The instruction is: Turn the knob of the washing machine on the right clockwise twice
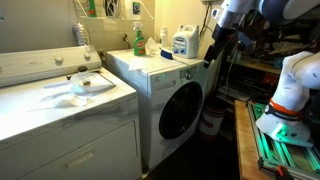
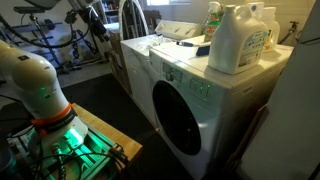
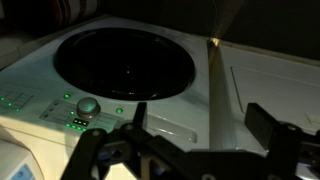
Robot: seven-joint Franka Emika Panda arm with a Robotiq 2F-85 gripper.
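The white front-loading washing machine [image 1: 160, 80] with its dark round porthole door shows in both exterior views [image 2: 215, 105] and fills the wrist view [image 3: 40, 75]. The knob [image 3: 88, 105] is a small grey round dial on the control strip, beside green lights. My gripper [image 3: 200, 125] is open and empty. In the wrist view it hangs in front of the machine's face, off to the side of the knob and apart from it. In an exterior view my gripper [image 1: 212, 52] is at the machine's top front corner. The knob is small but can be made out in an exterior view.
A large detergent jug [image 1: 182, 42] [image 2: 240, 40] and a green bottle [image 1: 139, 40] stand on the washer's top. A wider white flat-fronted appliance [image 1: 60, 120] with cloths [image 1: 85, 85] stands next to it. A white bucket [image 1: 210, 122] sits on the floor. My robot's base [image 2: 51, 142] is nearby.
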